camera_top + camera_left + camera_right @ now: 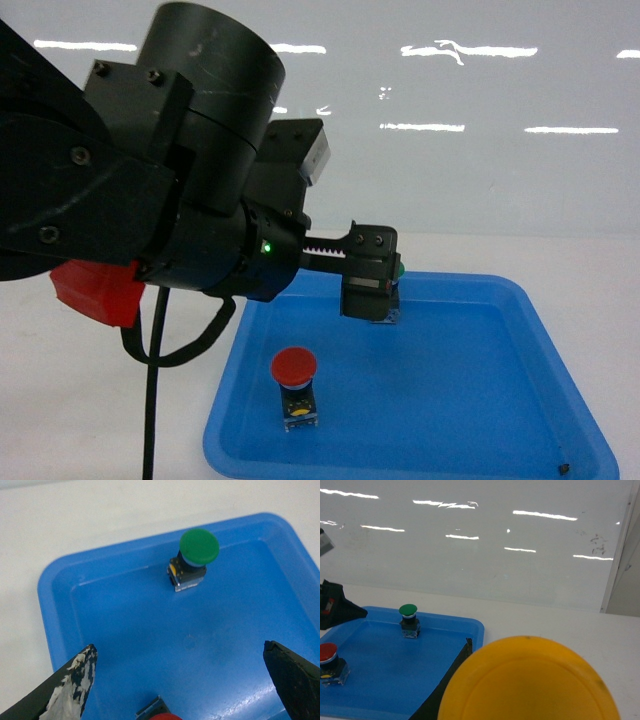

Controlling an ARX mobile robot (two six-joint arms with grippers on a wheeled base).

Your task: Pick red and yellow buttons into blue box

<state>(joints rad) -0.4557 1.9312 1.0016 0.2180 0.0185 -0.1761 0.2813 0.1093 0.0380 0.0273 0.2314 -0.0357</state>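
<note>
The red button (294,368) stands upright in a shallow blue tray (480,400), near its front left. My left gripper (370,290) hovers open above the tray, just behind the red button. In the left wrist view the left gripper (180,646) has its fingers spread wide, and the red button's cap (165,716) peeks in at the bottom edge. The yellow button (527,682) fills the right wrist view, with my right gripper (530,647) shut on it beside the tray's right edge. Only one dark finger (445,685) shows. The blue box is out of view.
A green-capped button (199,546) stands toward the back of the tray (55,610), and also appears as the green button (408,612) in the right wrist view. White tabletop (560,620) surrounds the tray, with a glossy white wall behind. My left arm's bulk blocks the head view's left half.
</note>
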